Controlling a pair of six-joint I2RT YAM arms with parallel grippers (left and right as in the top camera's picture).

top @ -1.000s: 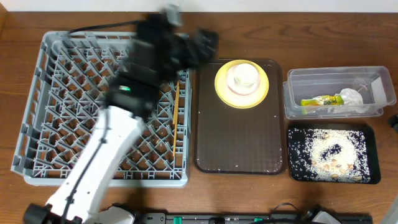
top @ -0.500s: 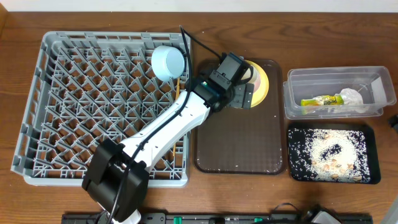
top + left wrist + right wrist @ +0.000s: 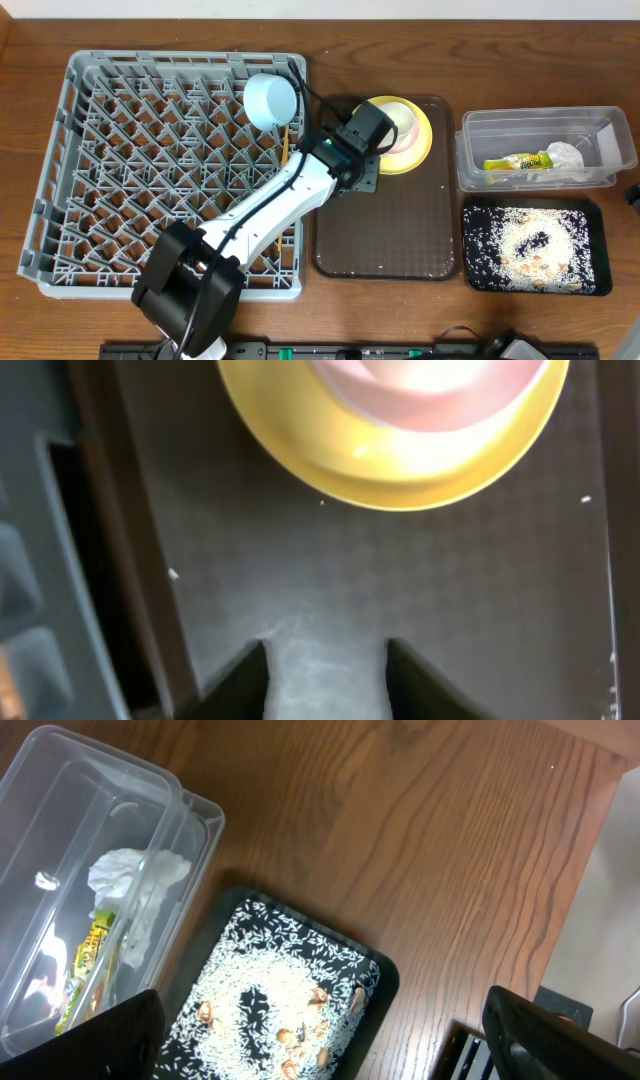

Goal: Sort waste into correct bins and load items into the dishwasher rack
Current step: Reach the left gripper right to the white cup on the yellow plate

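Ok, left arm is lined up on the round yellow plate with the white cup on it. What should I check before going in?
1. Left gripper only partly open and closing, nothing between its fingers: not ok.
2. Round yellow plate straight ahead of the fingers, not yet between them: ok.
3. Plate free to lift alone: not ok, a white cup sits on it.
4. Cup empty: cannot tell.
5. Free pegs in the grey plastic dishwasher rack beside the light-blue bowl: ok.
6. Yellow-green wrapper and crumpled white napkin inside the clear plastic tub: ok.
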